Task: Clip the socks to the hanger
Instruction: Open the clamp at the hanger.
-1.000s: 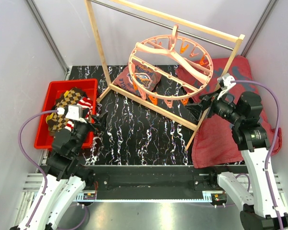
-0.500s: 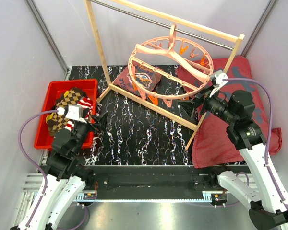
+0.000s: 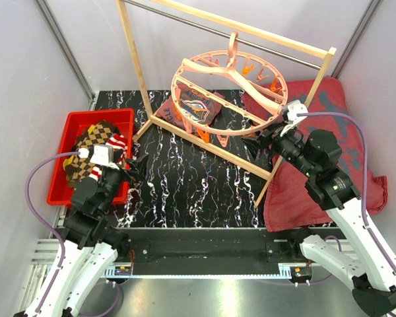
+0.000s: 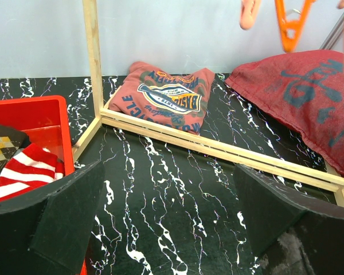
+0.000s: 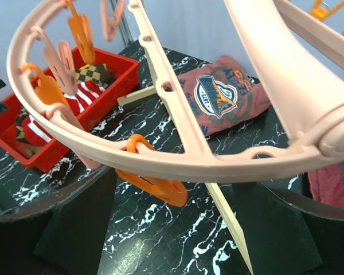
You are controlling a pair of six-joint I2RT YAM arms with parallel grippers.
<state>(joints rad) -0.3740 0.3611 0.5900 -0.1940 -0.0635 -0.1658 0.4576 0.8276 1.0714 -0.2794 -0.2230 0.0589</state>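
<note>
The hanger [image 3: 241, 79] hangs by its hook from the top rail of the wooden rack [image 3: 211, 146], its pink ring tilted, with orange and pink clips dangling round the rim. None of the clips that show holds a sock. The socks [image 3: 96, 142] lie heaped in the red bin [image 3: 57, 173] at the left of the black marbled table [image 3: 185, 188] — a brown argyle one on top, a red-and-white striped one [image 4: 28, 170] beside it towards the table.

The right gripper [image 5: 175, 223] is up at the near right side of the ring, its fingers spread wide. In its wrist view the rim crosses just above the gap, and an orange clip [image 5: 155, 186] hangs between the two pads; I cannot tell whether anything touches. The left gripper [image 4: 172, 220] is held well up beside the bin — fingers also wide apart, holding nothing.

A folded reddish shirt with a printed badge [image 4: 163, 97] lies on the table under the rack, and a large dark-red cloth [image 3: 297, 191] lies along the right side.
</note>
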